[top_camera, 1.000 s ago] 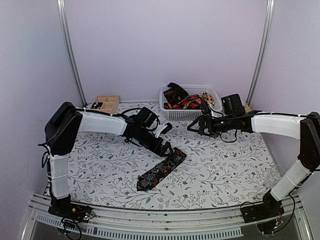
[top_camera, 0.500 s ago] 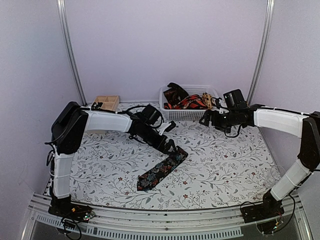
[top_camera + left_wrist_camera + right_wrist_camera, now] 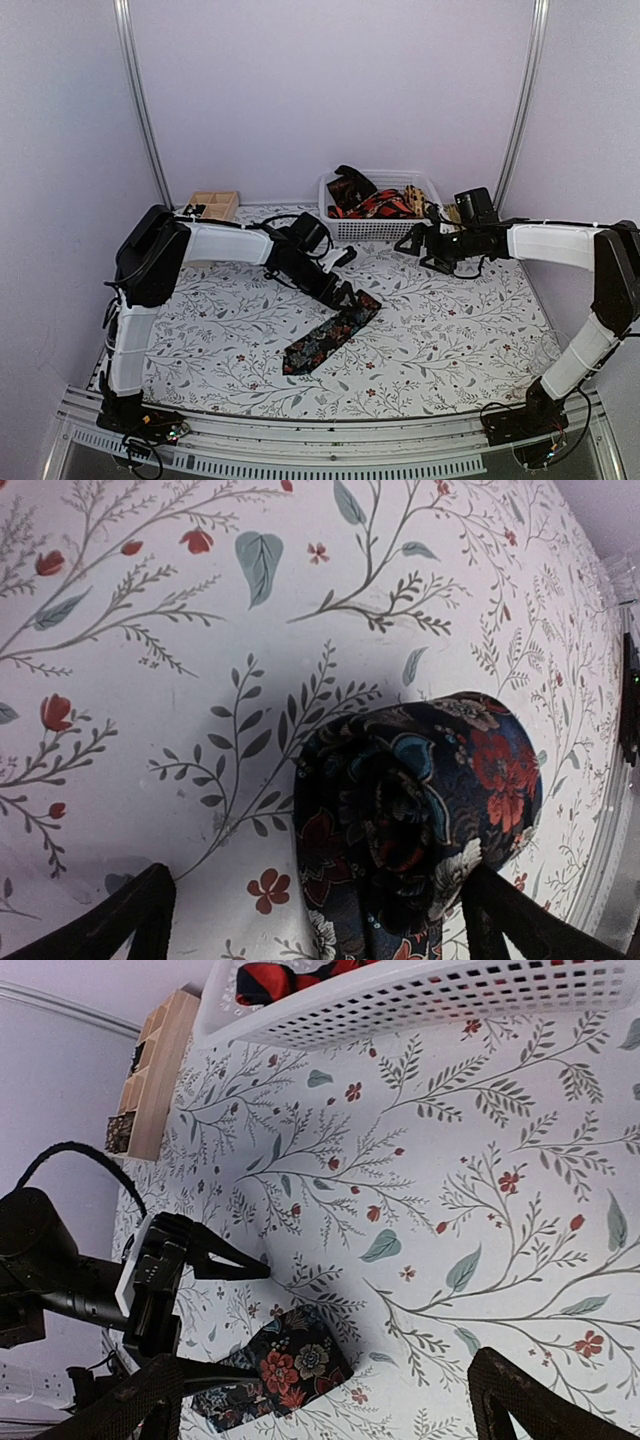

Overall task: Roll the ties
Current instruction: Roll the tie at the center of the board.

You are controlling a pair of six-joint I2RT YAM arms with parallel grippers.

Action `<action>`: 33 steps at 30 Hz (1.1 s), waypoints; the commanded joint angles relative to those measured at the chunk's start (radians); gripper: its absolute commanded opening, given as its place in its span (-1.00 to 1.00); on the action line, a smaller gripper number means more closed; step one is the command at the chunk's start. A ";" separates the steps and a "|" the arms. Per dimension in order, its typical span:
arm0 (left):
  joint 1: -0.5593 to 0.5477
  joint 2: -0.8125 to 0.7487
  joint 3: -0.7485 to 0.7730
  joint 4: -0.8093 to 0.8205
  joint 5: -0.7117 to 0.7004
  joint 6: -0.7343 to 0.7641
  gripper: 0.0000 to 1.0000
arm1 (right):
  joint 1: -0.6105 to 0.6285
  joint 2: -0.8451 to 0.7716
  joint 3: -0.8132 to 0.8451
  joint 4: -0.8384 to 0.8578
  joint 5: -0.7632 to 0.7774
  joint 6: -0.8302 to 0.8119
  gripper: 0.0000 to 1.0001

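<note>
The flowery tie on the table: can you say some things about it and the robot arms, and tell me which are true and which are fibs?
1. The flowery tie lies on the table, outside the white basket. True.
2. The left fingers are squeezed shut on the tie. False: they stand open, one on each side of its curled-up end.
3. The right fingers are carrying a tie. False: they are open and empty, near the basket.
4. More ties are piled in the basket. True.
</note>
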 commanded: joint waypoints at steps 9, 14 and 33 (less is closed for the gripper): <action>0.014 -0.014 -0.111 -0.012 -0.032 0.023 0.97 | 0.062 0.179 -0.021 0.170 -0.245 0.008 0.99; 0.015 -0.023 -0.146 -0.008 -0.008 0.035 0.84 | 0.088 0.243 0.016 0.142 -0.248 -0.029 0.96; 0.011 -0.026 -0.162 0.013 0.025 0.049 0.49 | 0.181 0.407 0.088 0.055 -0.420 -0.133 0.82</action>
